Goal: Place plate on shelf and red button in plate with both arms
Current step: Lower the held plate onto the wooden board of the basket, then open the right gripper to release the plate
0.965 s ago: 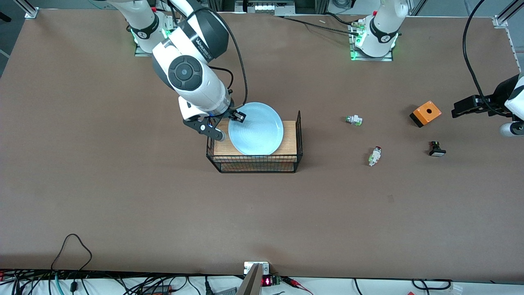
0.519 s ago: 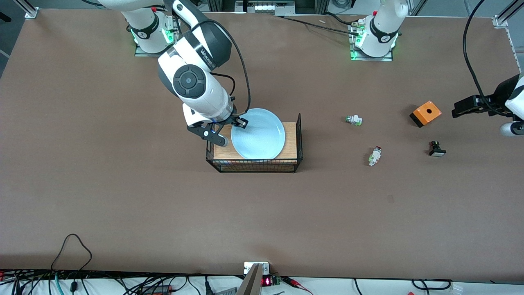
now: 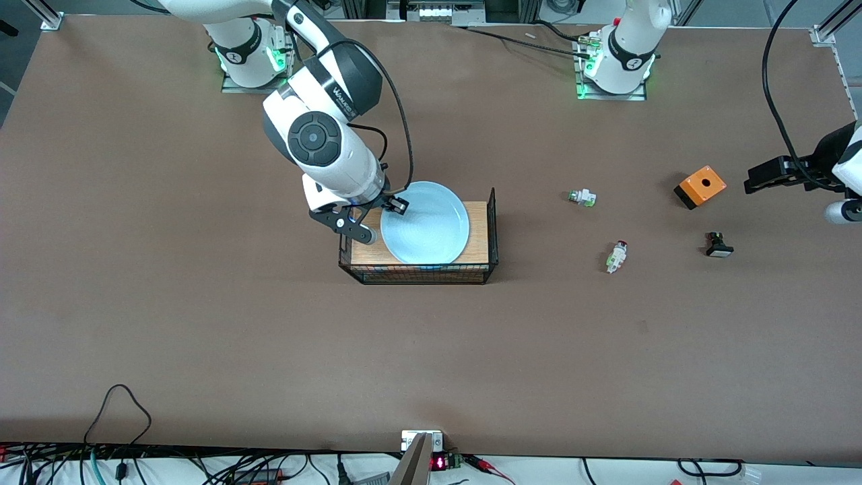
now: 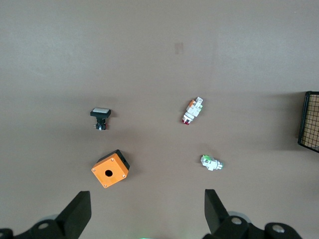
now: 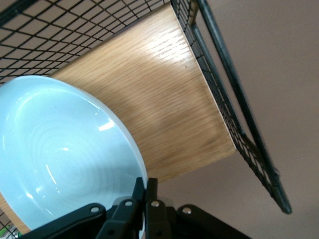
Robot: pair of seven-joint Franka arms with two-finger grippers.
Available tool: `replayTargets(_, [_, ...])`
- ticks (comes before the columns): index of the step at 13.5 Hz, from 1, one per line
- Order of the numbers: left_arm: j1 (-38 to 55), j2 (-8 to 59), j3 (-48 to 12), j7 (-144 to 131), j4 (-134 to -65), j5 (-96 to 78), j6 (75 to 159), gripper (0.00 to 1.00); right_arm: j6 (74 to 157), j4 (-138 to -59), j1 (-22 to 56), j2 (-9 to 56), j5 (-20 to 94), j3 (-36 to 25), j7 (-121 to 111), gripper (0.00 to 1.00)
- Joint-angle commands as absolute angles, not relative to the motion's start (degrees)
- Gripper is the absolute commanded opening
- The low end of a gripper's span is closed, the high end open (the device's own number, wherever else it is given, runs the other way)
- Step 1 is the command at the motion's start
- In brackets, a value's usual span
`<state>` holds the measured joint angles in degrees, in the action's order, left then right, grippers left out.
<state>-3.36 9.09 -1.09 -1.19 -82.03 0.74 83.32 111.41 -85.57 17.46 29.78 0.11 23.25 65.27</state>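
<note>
1. Over the wire basket's right-arm end, the right gripper point(image 3: 386, 214) is pinching the rim of the round, shallow, light blue plate point(image 3: 425, 223); its fingers are clenched tight on that rim, seen clearly in the right wrist view point(image 5: 144, 191).
2. The plate point(image 5: 60, 154) is sitting over the wooden board point(image 3: 477, 232) that lies inside the black wire-mesh basket point(image 3: 495, 229); whether it is touching the board all round I cannot tell.
3. The board's light oak grain point(image 5: 164, 109) is showing bare beside the plate, with the basket's mesh wall point(image 5: 234, 99) standing up along its edge.
4. At the left arm's end of the table, the left gripper point(image 3: 774, 176) is hanging in the air, waiting, fingers released wide; both black fingers point(image 4: 77, 214) are showing spread apart in the left wrist view, nothing between them.
5. The tiny white-bodied red button with the dark red cap point(image 3: 617, 256) is lying on its side on the brown table point(image 3: 202, 323), between the basket and the black-and-white button point(image 3: 718, 245), well apart from both grippers.
6. The red button point(image 4: 192, 110) is lying nearer the front camera than the green-capped button point(image 3: 582, 197).
7. The orange square box with a round hole point(image 3: 700, 186) is sitting just beside the left gripper's spot, farther from the front camera than the black-and-white button.
</note>
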Motion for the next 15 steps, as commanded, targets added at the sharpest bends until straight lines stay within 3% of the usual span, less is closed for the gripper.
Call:
replayTargets(1, [-2.6, 9.8, -1.2, -0.4, -80.8, 1.0, 83.0, 1.00, 112.7, -85.4, 17.6, 29.9, -1.4, 22.8, 66.5, 0.04])
replayTargets(10, [-1.4, 9.8, -1.2, -0.4, -80.8, 3.4, 83.0, 1.00, 112.7, -86.9, 17.7, 29.6, -1.5, 22.8, 66.5, 0.03])
replayTargets(15, [-1.4, 9.8, -1.2, -0.9, -80.8, 3.4, 83.0, 1.00, 113.3, -91.7, 17.8, 27.1, -1.6, 22.8, 66.5, 0.03])
